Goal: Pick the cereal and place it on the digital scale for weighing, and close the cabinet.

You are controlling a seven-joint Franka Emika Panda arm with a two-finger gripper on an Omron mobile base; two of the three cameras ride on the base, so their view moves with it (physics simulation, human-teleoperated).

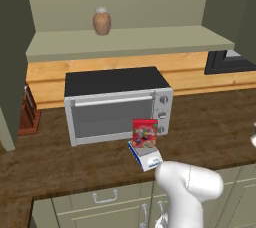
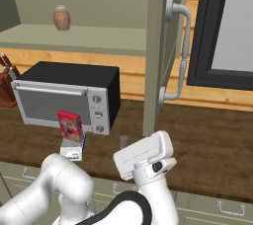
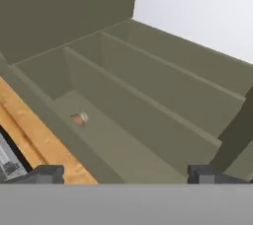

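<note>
The cereal [image 1: 144, 133], a small red box, stands upright on the digital scale [image 1: 147, 158] on the counter in front of the toaster oven. In the right base view, the cereal [image 2: 69, 126] and scale [image 2: 71, 149] are at lower left. The cabinet [image 1: 125, 42] stands open, its door [image 2: 160, 46] with a silver bar handle [image 2: 181, 46] swung out toward me. My gripper [image 3: 126, 174] is open with nothing between its fingertips. It points up into the cabinet's shelves [image 3: 148, 95]. The arm's white hand [image 2: 143, 159] hovers right of the scale, apart from the cereal.
A silver toaster oven [image 1: 117, 104] sits behind the scale. A brown vase [image 1: 101, 21] stands on the cabinet's lower shelf. A knife block [image 1: 27, 109] is at the counter's left. A dark-framed window [image 2: 222, 26] lies right of the open door.
</note>
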